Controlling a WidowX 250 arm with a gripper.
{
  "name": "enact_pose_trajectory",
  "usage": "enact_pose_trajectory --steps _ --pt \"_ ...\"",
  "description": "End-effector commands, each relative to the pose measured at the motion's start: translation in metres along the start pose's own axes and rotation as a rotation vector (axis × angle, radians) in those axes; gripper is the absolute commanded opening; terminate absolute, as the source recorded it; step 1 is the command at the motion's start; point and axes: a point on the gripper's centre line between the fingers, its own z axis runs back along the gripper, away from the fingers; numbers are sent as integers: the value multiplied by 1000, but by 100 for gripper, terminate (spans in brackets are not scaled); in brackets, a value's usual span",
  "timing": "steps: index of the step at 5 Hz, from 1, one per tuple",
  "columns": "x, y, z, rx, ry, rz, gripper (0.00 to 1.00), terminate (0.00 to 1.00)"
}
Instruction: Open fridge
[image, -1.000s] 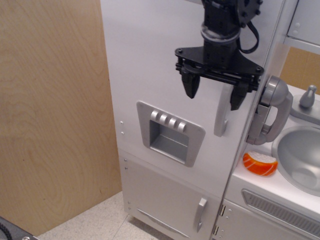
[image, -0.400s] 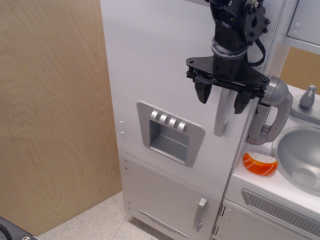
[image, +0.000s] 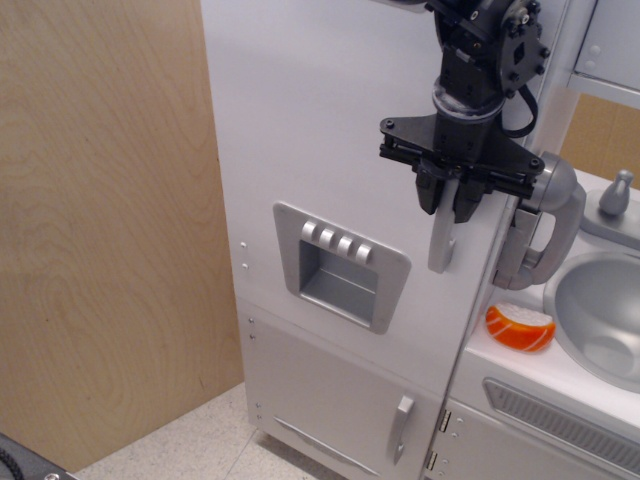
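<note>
The tall white fridge (image: 300, 130) stands in the middle of the view, its large door closed. The door has a grey four-button dispenser panel (image: 341, 265) and a long silver vertical handle (image: 442, 240) near its right edge. My black gripper (image: 451, 198) hangs in front of the door's upper right. Its two fingers are closed on the upper part of the silver handle. The handle's top is hidden behind the gripper.
A smaller white door with a short silver handle (image: 401, 428) sits below. To the right are a silver phone-like handset (image: 545, 220), an orange sushi toy (image: 519, 327), a grey sink (image: 605, 315) and a vent grille (image: 560, 420). A wooden panel (image: 100, 230) stands to the left.
The gripper has shifted right and closed: its fingers, spread wide on both sides of the handle a second ago, now pinch the handle.
</note>
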Motion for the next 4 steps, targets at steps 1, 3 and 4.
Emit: enact_pose_trajectory --steps 1,3,4 --pt "-18 10 30 -41 -27 -22 0 0" --pt "-56 29 46 -51 48 -109 0 0" --pt "-68 28 50 -58 101 -99 100 0"
